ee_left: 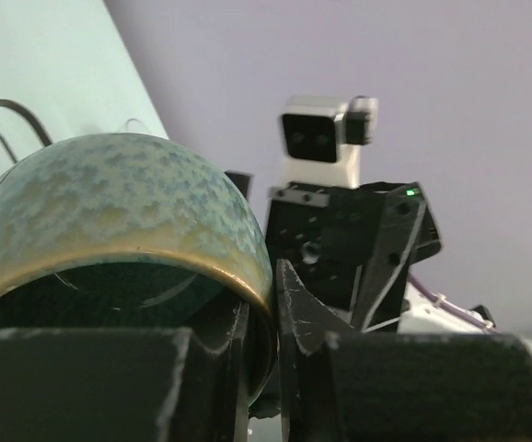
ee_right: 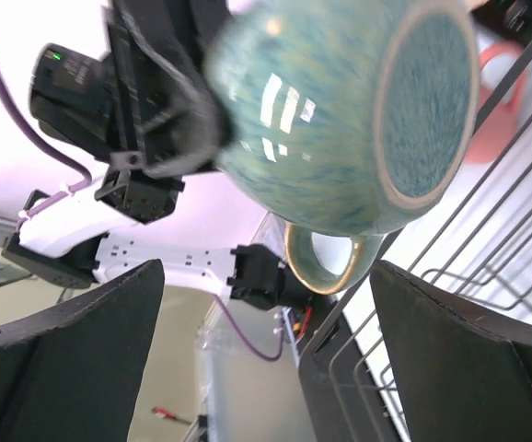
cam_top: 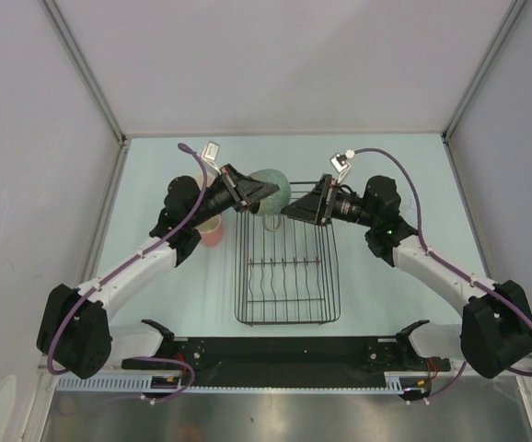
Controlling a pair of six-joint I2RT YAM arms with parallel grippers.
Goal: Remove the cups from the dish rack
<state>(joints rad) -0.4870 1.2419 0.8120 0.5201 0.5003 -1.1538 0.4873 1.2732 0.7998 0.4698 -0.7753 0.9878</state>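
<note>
Now our left gripper (ee_left: 264,313) is pinched tight on the wall of the green cup (cam_top: 273,189), one finger inside the rim and one outside, and we hold the cup tipped on its side over the far end of the dish rack (cam_top: 289,281). Our right gripper (ee_right: 266,354) hangs just beside the cup with its jaws spread wide, gripping nothing, facing the cup's base and handle. A pink mug (cam_top: 211,232) stands on the table left of the rack.
</note>
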